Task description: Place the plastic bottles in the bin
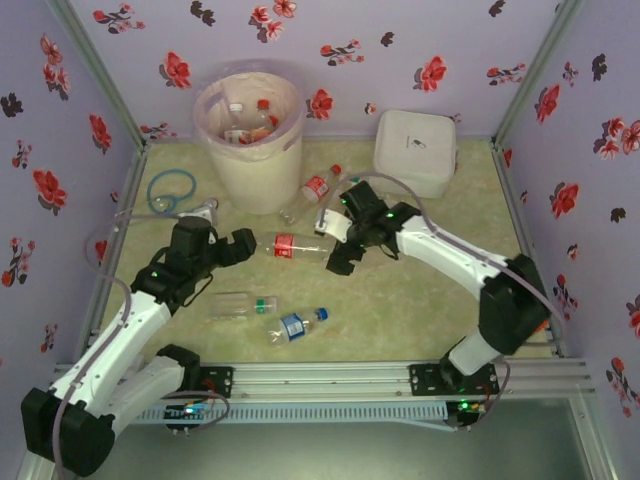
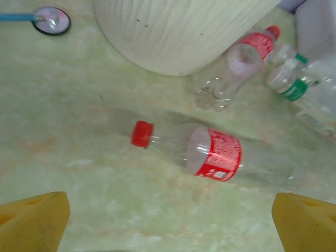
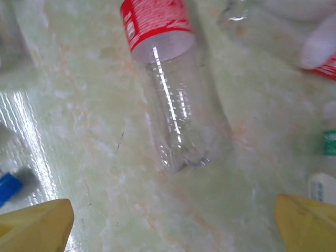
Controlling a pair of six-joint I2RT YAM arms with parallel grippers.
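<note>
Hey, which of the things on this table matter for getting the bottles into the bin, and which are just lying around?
For the job:
bin
bottles already in the bin
red-label bottle beside the bin
red-label bottle mid-table
green-cap bottle
blue-label bottle

Just lying about:
white lidded box
blue stethoscope

Red-label bottle [image 2: 212, 155] clear glossy plastic; bin [image 2: 178, 31] matt ribbed whitish plastic; table [image 2: 79, 157] smooth, faint sheen.

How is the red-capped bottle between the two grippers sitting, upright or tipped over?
Tipped over: the red-capped bottle lies flat on the table, its whole side resting along the surface.
</note>
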